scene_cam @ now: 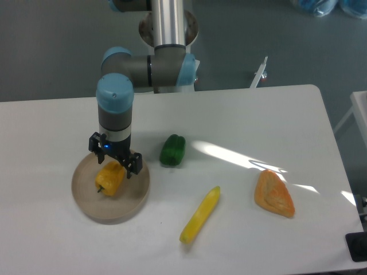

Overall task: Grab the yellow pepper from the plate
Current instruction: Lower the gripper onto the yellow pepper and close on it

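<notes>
1. Currently pincer (114, 163) sits directly over the yellow pepper (109, 179) on the plate (86, 203); fingers spread wide open
2. Risk: lobed skin slips sideways if fingers close off-centre

White table (241, 114), grey floor (51, 46), sunlight patches (229, 153)

Glossy plastic-looking yellow pepper (109, 179) on a matt beige plate (133, 200); smooth white table (241, 114).
</notes>
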`<state>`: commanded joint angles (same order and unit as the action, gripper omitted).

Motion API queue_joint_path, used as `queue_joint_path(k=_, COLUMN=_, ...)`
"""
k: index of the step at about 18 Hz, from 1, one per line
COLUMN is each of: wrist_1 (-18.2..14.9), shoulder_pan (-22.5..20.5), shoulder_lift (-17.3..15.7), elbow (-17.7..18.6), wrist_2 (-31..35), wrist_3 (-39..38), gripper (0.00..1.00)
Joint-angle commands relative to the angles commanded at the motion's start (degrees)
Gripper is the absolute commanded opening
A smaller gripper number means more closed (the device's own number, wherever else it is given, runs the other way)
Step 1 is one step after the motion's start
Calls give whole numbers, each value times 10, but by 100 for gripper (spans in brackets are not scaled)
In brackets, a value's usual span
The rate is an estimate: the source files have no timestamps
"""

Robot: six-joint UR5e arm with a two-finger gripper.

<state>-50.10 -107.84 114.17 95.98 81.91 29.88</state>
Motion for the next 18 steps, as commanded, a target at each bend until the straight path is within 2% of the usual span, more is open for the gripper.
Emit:
queue_joint_path(k=7, wrist_1=4, shoulder_pan=4, shoulder_lift=7, elbow=0, wrist_2=0, wrist_3=-1, gripper=100)
queue_joint_path(k=10, wrist_1=21, shoulder_pan=6, shoulder_lift=14, elbow=0, wrist_2=0, wrist_3=-1, gripper=99)
queue_joint_path(k=18, wrist_1=22, shoulder_pan=6, shoulder_lift=15, elbow=-1, wrist_2=0, wrist_3=0, gripper=53)
